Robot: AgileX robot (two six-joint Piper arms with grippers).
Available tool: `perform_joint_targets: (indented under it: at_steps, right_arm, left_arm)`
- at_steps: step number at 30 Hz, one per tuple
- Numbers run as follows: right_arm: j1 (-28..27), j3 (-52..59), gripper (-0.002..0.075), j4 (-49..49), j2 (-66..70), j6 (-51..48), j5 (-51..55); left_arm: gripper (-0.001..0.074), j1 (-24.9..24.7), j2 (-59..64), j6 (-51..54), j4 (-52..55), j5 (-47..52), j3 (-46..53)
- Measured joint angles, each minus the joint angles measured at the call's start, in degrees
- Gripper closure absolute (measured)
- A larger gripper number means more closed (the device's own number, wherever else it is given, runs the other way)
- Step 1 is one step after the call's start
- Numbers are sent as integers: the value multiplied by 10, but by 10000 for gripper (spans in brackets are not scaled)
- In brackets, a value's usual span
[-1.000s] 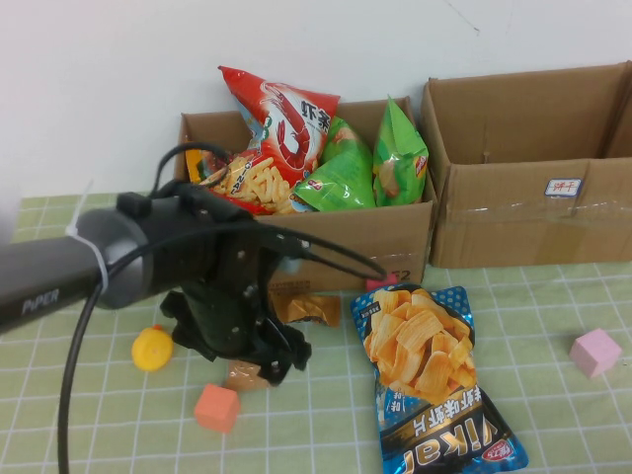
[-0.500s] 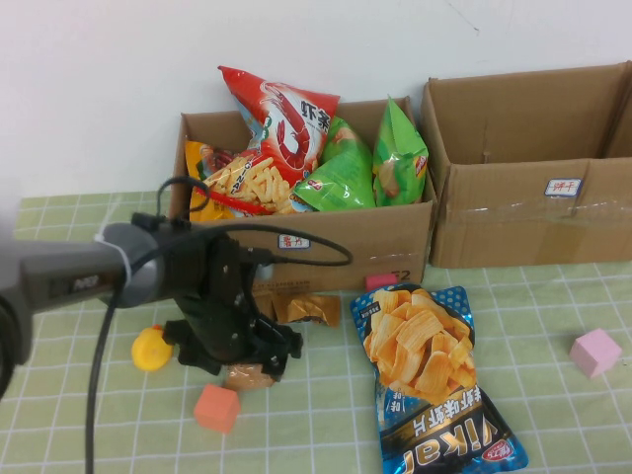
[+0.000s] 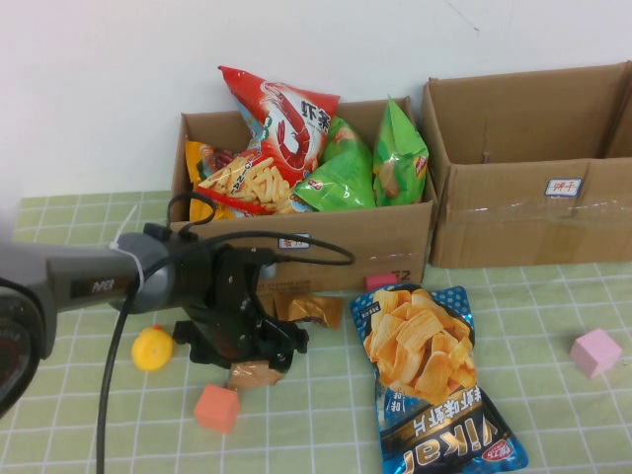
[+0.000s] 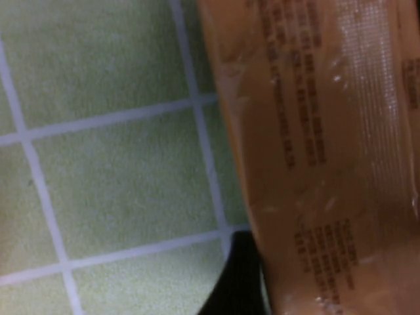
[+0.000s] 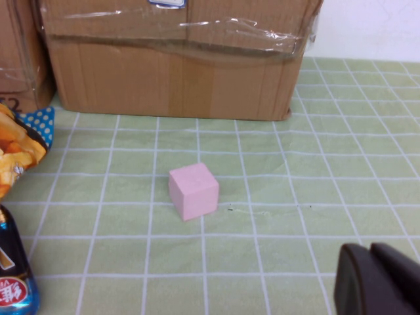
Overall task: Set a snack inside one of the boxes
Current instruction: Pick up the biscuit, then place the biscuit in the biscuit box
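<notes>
The left box [image 3: 380,237] is full of snack bags; the taped right box [image 3: 513,212] stands beside it and also shows in the right wrist view [image 5: 177,72]. My left gripper [image 3: 249,357] is down on the mat before the left box, open, its jaws astride a small brown snack packet [image 3: 255,374]. The left wrist view shows that packet [image 4: 321,164] close up beside one dark fingertip [image 4: 237,282]. A second brown packet [image 3: 312,309] lies nearby. My right gripper [image 5: 379,283] is shut and empty, high over the mat; it is outside the high view.
A large blue chip bag [image 3: 432,380] lies at centre front. A yellow duck [image 3: 152,348], an orange cube [image 3: 216,407] and a pink cube [image 3: 595,352] sit on the green checked mat; the pink cube [image 5: 193,191] lies ahead of the right gripper.
My left arm has dropped lower and pulled slightly leftward, bringing the gripper down around the small brown packet. The packet has shifted a little. Nothing else moved.
</notes>
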Motion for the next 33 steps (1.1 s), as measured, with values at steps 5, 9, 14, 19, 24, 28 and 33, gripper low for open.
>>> perform_joint_targets:
  at_steps: [5,9,14,19,24,28,33]
  right_arm:
    - [0,0,728,0,0,0,0]
    - [0,0,728,0,0,0,0]
    - [0,0,728,0,0,0,0]
    - [0,0,728,0,0,0,0]
    - [0,0,728,0,0,0,0]
    - [0,0,728,0,0,0,0]
    - [0,0,728,0,0,0,0]
  left_arm:
    - [260,0,3,0,11,8,-3]
    - [302,0,4,0,18,17,-6]
    - [302,-8,-1,36,10,56,-6]
    - [302,-56,-36,89,4,123,2]
    - [303,-125,-106,107,37,140,24]
    - [304,-173,-175,111,78,120,26]
    - [304,-193,-220,114,95,17,-1]
